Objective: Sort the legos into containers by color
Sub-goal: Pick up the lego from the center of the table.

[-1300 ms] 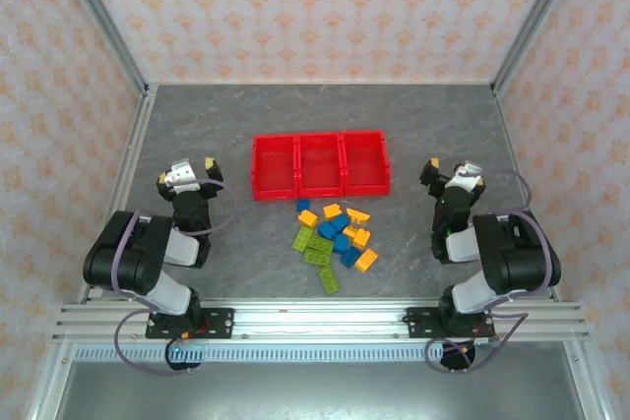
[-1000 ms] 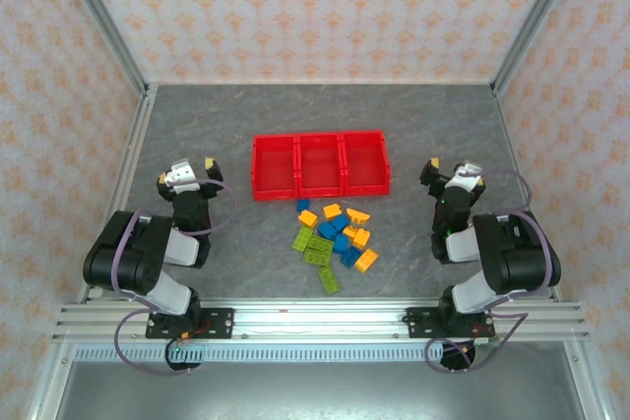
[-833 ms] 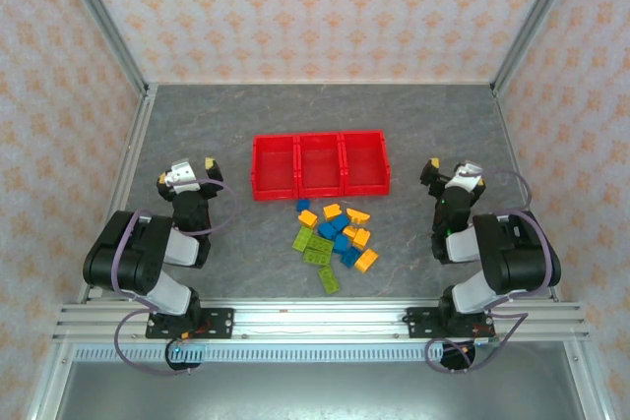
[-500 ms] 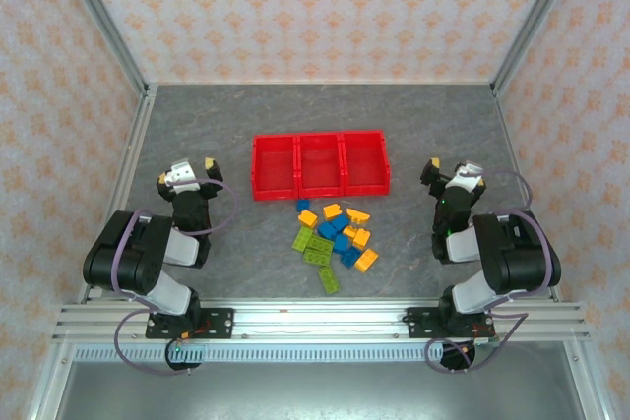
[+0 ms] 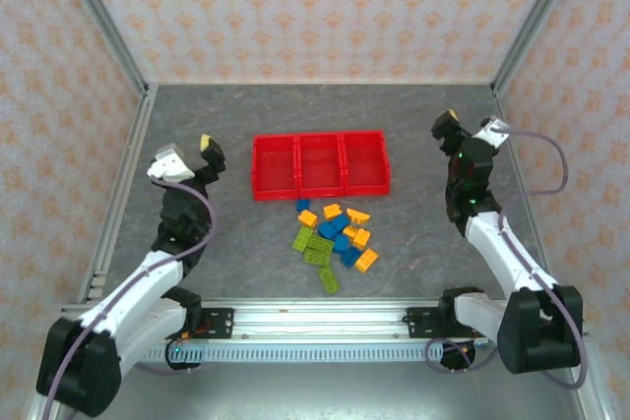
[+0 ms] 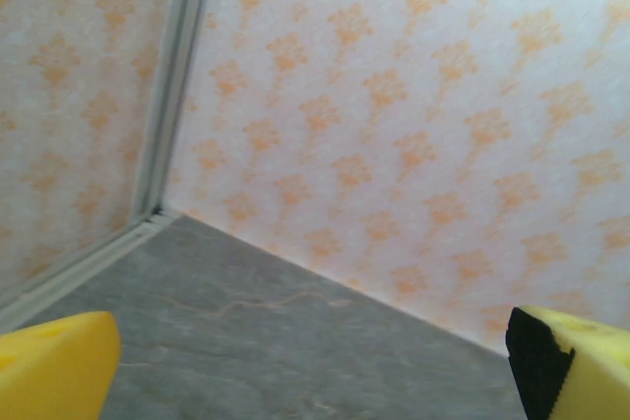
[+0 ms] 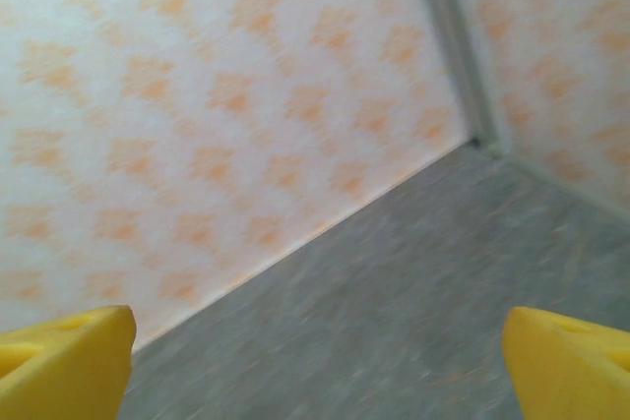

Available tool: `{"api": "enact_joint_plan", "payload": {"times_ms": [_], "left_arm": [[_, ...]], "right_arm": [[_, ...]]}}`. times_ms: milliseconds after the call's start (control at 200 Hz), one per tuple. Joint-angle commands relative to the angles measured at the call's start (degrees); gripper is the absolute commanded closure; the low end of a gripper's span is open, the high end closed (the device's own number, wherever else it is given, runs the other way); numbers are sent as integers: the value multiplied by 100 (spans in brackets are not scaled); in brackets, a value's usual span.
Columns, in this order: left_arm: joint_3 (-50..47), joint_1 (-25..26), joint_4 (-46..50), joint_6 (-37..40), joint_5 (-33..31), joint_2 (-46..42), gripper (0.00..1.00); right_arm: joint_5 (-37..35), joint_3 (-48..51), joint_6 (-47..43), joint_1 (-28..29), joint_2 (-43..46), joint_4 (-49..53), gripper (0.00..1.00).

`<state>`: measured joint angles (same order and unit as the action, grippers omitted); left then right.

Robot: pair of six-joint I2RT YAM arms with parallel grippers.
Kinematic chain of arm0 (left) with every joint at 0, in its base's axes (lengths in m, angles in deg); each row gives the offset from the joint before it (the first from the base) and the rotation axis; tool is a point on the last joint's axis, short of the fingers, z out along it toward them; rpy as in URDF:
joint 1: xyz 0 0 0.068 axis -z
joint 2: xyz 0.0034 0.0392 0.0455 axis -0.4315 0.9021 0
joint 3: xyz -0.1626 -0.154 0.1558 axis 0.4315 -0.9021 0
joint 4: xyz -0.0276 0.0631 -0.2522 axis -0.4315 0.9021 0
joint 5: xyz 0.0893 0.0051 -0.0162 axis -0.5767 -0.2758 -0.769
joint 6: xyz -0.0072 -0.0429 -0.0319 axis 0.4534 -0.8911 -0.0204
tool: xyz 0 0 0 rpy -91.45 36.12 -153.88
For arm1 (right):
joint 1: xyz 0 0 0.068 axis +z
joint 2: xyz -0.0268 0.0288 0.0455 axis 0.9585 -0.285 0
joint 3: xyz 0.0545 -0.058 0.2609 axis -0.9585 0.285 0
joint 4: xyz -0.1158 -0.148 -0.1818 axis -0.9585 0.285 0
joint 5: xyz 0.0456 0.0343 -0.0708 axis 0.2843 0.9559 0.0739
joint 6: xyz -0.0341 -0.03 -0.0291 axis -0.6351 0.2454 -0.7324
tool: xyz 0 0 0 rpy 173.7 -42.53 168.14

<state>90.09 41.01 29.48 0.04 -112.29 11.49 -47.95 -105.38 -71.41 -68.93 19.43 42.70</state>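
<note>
Both arms hang up over the desk (image 5: 246, 115), and nothing is in hand. The left pincer (image 5: 187, 151) gapes wide; its wrist view has its yellow fingertips (image 6: 54, 366) at opposite edges with bare grey between them. The right pincer (image 5: 471, 125) is spread apart too, holding nothing.

The red containers (image 5: 298, 164) sit between the two pincers, all three bins looking bare. The legos (image 5: 335, 238) lie in one loose heap just below the bins, inward of each pincer and back toward the arm bases.

The sort looks not yet begun, so the job now is a first pick. Best bet: go for an outlier, like the lime green brick (image 5: 330, 280) at the heap's near end or the orange-yellow brick (image 5: 366, 261) on its right flank. Come straight down, close across the short sides, and avoid nudging neighbours. One arm at a time, I'd say, since the heap is tight.

The desk is mottled grey, flat and matte. Patterned peach wallpaper (image 5: 315, 7) boxes it in on three sides, with aluminium posts (image 5: 98, 17) in the corners.
</note>
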Motion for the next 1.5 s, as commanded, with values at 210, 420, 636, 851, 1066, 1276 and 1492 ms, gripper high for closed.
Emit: {"api": "enact_joint_plan", "payload": {"times_ms": [210,420,636,851,1066,1276,1492], "left_arm": [[1507,38,5367,-1395,1777,-50,1],[1094,38,5376,-1283,2390,-221,1],[1068,38,5353,-1269,2560,-100,1],[1057,33,5328,-1252,2640,-189,1],[908,37,5116,-1187,2775,-569,1],[709,47,4847,-1156,2949,-929,1],[694,68,4830,-1191,2868,-1004,1]], "right_arm": [[3370,-820,-2,411,-680,3885,11],[3902,-722,-488,858,-1287,4370,11],[2970,-1216,-1090,1859,-1846,5116,19],[2028,-2038,-2026,2430,-2045,5499,23],[2163,-1376,-3966,2493,-1368,4622,20],[2409,-984,-4487,2568,-1335,4456,21],[2574,-926,-4332,2684,-1403,4271,25]]}}
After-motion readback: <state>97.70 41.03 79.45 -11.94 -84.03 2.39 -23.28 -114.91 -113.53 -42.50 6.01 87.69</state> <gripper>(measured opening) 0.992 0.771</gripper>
